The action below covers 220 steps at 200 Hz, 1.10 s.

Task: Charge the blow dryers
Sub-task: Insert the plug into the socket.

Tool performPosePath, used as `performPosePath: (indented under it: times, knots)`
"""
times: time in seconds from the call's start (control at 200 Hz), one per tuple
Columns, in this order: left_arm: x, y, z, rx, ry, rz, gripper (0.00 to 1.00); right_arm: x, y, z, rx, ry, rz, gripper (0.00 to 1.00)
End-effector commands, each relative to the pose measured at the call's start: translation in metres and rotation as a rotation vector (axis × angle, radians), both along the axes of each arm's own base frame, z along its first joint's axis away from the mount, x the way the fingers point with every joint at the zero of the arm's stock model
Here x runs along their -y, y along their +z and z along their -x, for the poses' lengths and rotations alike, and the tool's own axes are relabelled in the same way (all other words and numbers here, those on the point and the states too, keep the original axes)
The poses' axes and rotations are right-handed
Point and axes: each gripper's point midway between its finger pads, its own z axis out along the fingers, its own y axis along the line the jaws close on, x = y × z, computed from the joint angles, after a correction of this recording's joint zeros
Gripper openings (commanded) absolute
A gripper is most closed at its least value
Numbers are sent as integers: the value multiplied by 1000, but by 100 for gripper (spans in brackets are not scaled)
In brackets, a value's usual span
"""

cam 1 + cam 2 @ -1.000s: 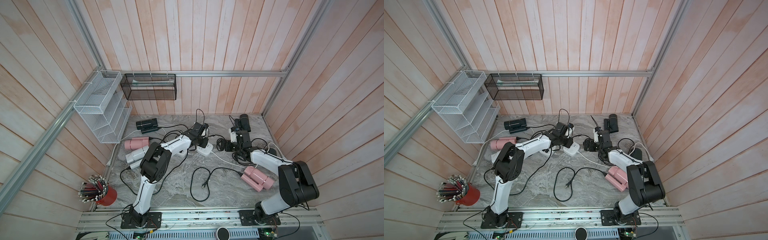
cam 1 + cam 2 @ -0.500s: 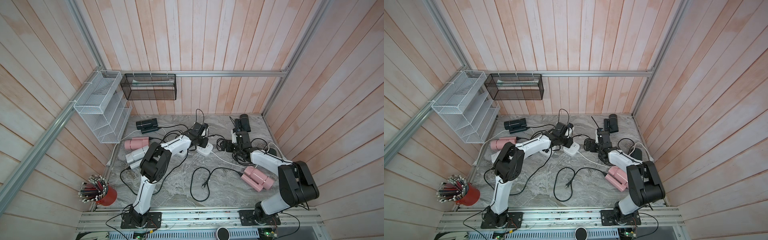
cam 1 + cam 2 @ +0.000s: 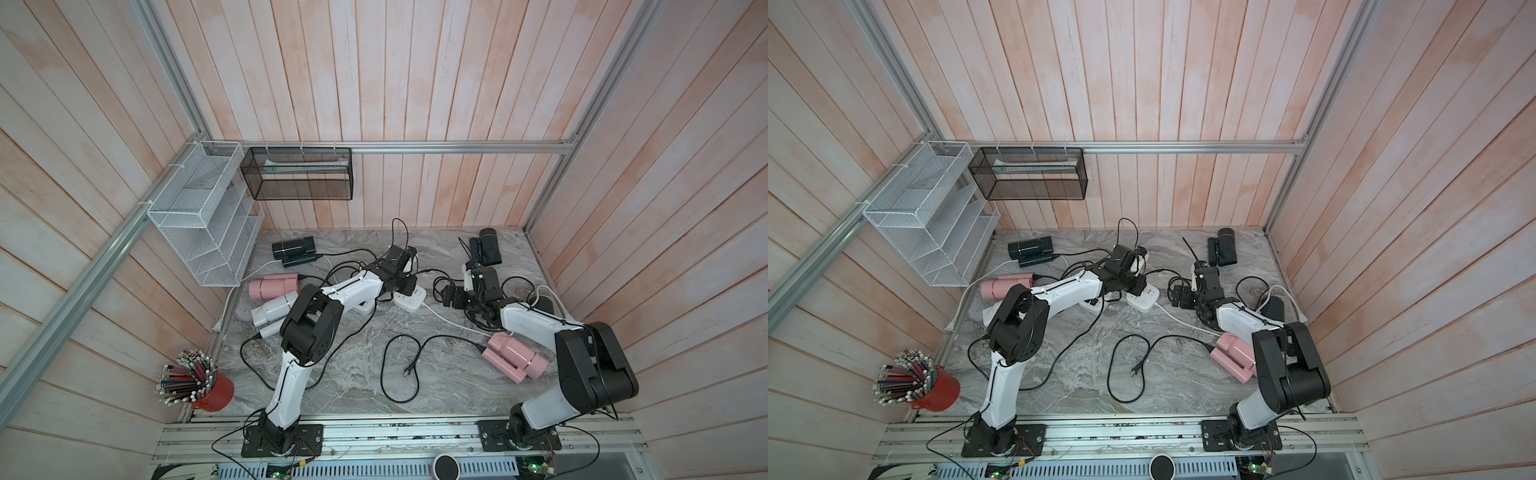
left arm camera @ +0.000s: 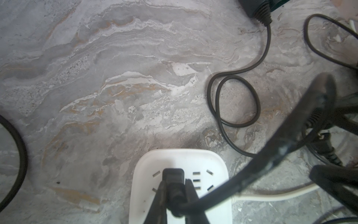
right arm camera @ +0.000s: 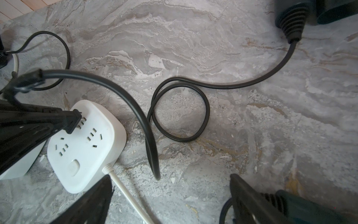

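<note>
Jaws of the left gripper [image 4: 175,182] stay pinched on a black plug [image 4: 173,174], prongs only partly in the white power strip [image 4: 211,161], nothing visibly shifting, so seating seems unfinished; right gripper [image 5: 170,179] hangs wide open, empty, blow dryers [image 3: 519,357] lying around them.

Grey marble-look tabletop [image 4: 116,77]: white veins, rust-orange streaks.
White square plastic power strip [image 4: 213,164], beneath the fingers [image 4: 158,205] of the left gripper [image 4: 174,181]: dark slots.
Black moulded plug [image 4: 173,174], between those black fingers.
Pink cylindrical plastic blow dryer [image 3: 274,286]; light grey blow dryer [image 3: 275,309]; black blow dryer [image 3: 293,248].
Red round pencil cup [image 3: 218,395], multicoloured pencils [image 3: 183,374].
</note>
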Motion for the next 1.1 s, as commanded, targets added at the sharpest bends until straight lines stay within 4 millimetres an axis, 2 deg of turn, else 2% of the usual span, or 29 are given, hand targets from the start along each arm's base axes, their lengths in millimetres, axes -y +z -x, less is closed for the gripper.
performPosePath:
  times: [0.0,0.285,0.52,0.7,1.095]
  knots:
    - [-8,-53,28,-122,-24,-89,15,-1,4,3,9,-6,-14,95]
    - [-17,-64,32,-86,-20,-195,15,0,4,4,9,-9,-17,94]
    - [-16,-68,36,-146,-24,-113,15,0,6,3,15,-10,-17,94]
    - [-20,-57,32,-179,-5,-20,15,1,7,4,15,-10,-12,94]
    - [-37,-81,31,-126,38,-236,15,0,3,3,5,-12,-15,94]
